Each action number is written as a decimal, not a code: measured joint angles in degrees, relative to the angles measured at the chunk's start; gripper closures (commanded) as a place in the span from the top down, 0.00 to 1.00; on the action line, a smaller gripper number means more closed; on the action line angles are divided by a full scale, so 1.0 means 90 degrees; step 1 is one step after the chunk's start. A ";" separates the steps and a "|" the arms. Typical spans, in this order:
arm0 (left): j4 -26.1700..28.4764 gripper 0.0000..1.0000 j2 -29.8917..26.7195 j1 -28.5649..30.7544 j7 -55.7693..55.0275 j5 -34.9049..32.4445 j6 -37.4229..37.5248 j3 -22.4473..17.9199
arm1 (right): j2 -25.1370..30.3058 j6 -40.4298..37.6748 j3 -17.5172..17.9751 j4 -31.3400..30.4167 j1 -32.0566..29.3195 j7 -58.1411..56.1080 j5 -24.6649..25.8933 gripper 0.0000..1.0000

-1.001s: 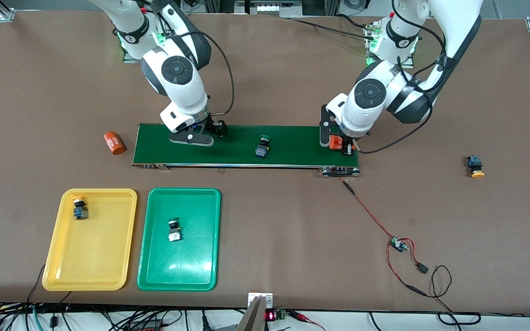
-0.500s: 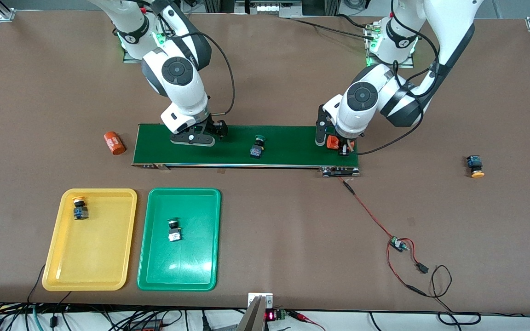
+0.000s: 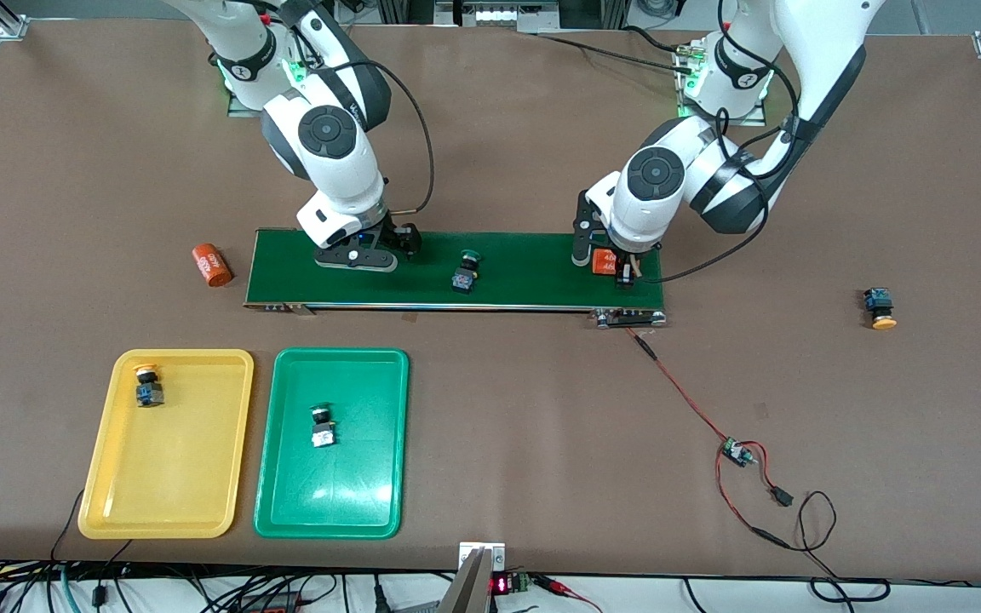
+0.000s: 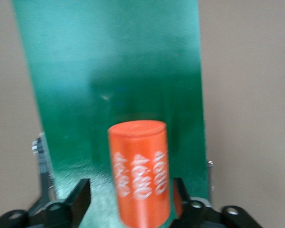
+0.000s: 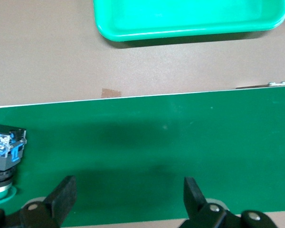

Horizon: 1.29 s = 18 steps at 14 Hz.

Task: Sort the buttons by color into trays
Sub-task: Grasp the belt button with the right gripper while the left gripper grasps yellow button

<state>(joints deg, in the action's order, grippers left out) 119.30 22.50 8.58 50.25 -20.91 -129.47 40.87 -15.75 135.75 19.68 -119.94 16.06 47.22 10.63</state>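
Note:
A green-capped button (image 3: 465,271) lies on the dark-green belt (image 3: 533,268), also at the edge of the right wrist view (image 5: 4,156). My right gripper (image 3: 367,254) hangs open over the belt at the right arm's end, nothing between its fingers (image 5: 61,192). My left gripper (image 3: 602,260) is low over the belt's other end, open around an orange "4680" cylinder (image 4: 140,171), with a clear gap at one finger (image 4: 80,192). The yellow tray (image 3: 175,460) holds a yellow-capped button (image 3: 147,385). In the green tray (image 3: 346,485) lies a green-capped button (image 3: 321,426). Another yellow-capped button (image 3: 879,308) lies on the table toward the left arm's end.
A second orange cylinder (image 3: 211,265) lies on the table just off the belt's end at the right arm's side. Red and black wires with a small circuit board (image 3: 737,451) trail from the belt's other end toward the front camera.
The green-capped button has ridden along the belt toward the right arm's end. My left gripper has shifted the same way along the belt and its fingers have opened off the orange cylinder. The right arm has stayed still.

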 measured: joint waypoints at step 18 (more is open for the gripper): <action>-0.0542 1.00 -0.0330 0.2552 0.0981 0.0852 0.0170 -0.3043 | -0.0925 0.0044 0.0008 0.1088 0.0247 -0.0019 0.0000 1.00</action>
<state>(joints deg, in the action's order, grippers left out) 114.42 19.53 31.55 59.08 -13.24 -127.94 13.49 -24.08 136.15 19.76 -110.15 18.28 47.05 10.63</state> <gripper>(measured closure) 0.000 0.000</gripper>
